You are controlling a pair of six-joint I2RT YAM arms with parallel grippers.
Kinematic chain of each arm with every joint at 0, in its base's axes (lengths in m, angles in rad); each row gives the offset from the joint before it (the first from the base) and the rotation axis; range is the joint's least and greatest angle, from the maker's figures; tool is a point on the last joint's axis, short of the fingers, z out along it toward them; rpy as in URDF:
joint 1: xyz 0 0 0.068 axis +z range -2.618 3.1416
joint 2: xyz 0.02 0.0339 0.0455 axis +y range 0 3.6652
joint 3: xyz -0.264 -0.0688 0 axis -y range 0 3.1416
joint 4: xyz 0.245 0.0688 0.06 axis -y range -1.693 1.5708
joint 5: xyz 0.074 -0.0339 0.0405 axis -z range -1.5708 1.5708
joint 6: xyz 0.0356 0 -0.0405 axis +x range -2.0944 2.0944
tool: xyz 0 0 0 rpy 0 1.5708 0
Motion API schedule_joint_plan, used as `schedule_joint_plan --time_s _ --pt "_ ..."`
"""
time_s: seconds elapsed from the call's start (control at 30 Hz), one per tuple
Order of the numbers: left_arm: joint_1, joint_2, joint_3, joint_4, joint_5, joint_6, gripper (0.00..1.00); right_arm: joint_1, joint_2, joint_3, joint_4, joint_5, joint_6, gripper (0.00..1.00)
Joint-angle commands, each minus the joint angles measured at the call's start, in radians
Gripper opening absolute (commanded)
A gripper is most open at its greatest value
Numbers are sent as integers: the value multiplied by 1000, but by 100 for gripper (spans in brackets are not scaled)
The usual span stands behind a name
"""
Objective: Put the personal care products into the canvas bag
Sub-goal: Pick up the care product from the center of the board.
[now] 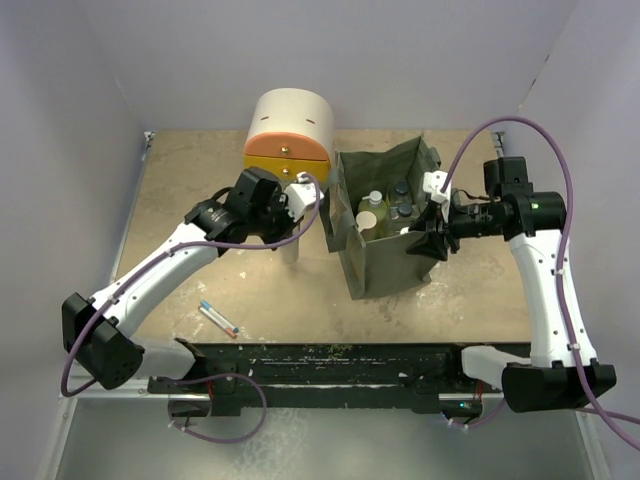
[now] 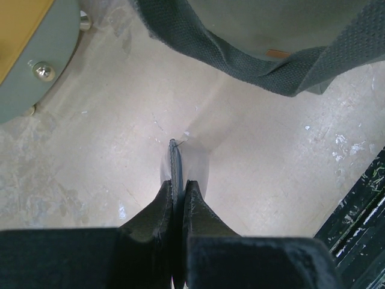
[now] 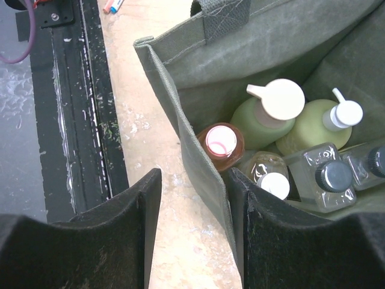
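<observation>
Pinching the flat upper end of the slim grey tube (image 2: 174, 158), the left gripper (image 2: 178, 188) has its 2 fingers pressed together on it. The tube hangs over the table (image 2: 90, 150); contact at its lower end cannot be told.

The right gripper (image 3: 194, 178) stands partly spread, its 2 fingers astride the rim of the canvas bag (image 3: 180, 54) – 1 outside, 1 inside against the wall.

Inside the bag, at 1 to 3 o'clock from those fingers:
- green white-capped bottle (image 3: 264, 117)
- pale green pump bottle (image 3: 313, 129)
- orange pink-capped bottle (image 3: 221, 142)
- 2 clear black-capped bottles (image 3: 328, 180)

In the top view the bag sits at 3 o'clock of the left gripper, the drawer unit (image 1: 290, 135) at 12 o'clock, a marker (image 1: 217, 318) at 7 o'clock.
</observation>
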Motion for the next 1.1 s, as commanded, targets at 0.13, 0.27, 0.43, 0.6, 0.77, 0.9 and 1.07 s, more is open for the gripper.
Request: schedule_joint_plan --time_s 0.13,0.27,0.43,0.6,0.77,0.9,1.07 --pt "30 -91 147 -9 -39 71 0 6 51 58 -34 -14 -16 53" --pt "30 -121 227 -13 -82 150 0 6 65 60 -56 3 -42 53" --pt "28 -115 418 -52 -87 188 0 6 53 62 -65 26 -45 54" --pt "28 -64 632 -103 -15 156 0 6 39 70 -67 50 -31 54" --pt "28 -4 805 -108 71 98 0 6 32 81 -68 63 -22 54" --pt "26 54 914 -91 144 40 0 6 23 77 -65 75 -11 54" --pt "4 122 1015 -67 253 -54 0 6 -11 54 -47 120 10 53"
